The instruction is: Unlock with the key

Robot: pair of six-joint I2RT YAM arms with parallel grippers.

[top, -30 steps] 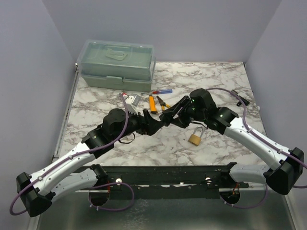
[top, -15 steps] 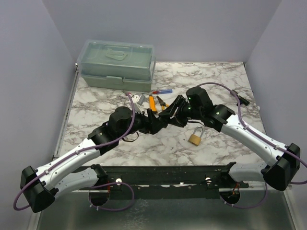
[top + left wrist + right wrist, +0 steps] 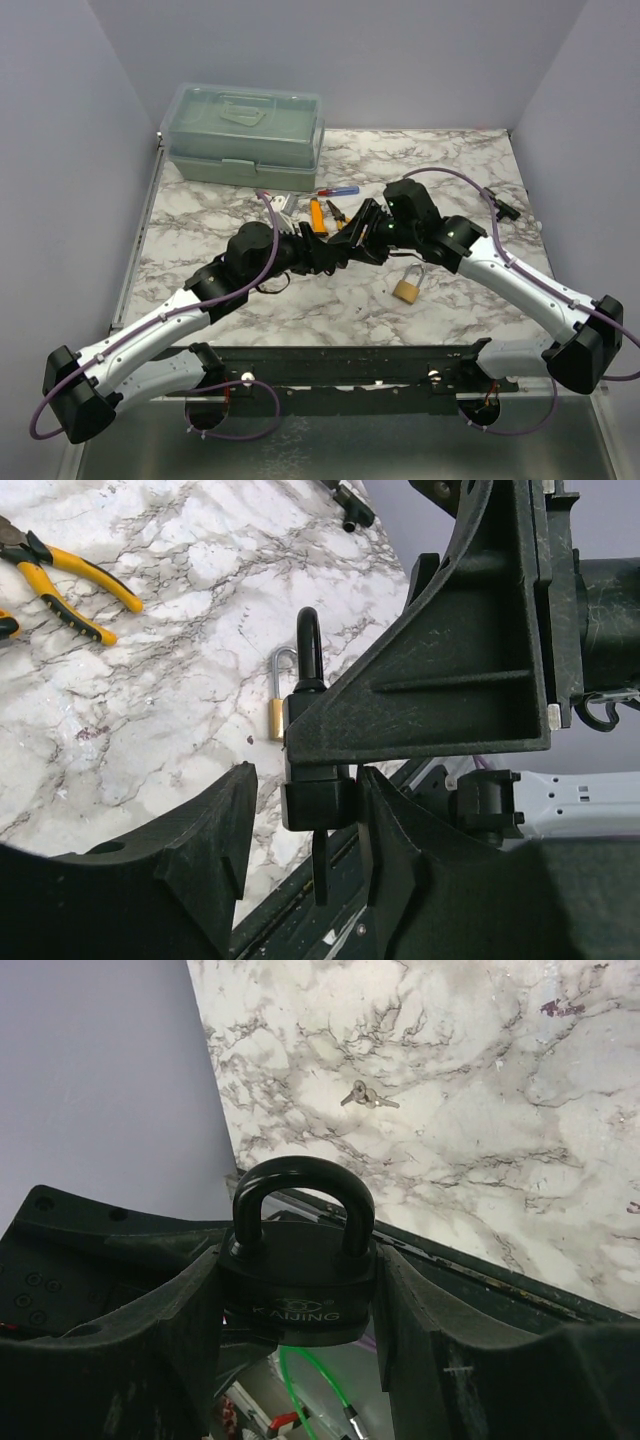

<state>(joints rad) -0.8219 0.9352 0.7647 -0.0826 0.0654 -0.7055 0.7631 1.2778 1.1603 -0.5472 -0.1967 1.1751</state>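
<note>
Top view: the left gripper and right gripper meet above the marble-patterned table. Left wrist: its fingers stand spread around a black metal padlock. Right wrist: its fingers clamp that padlock's body, shackle upward.

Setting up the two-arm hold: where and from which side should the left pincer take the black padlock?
On the black padlock, grip the flat faces, low on the body, coming in edge-on from the left. The right pincer clamps its narrow edges below the shackle, so likely only the faces offer bare, parallel surfaces.
</note>
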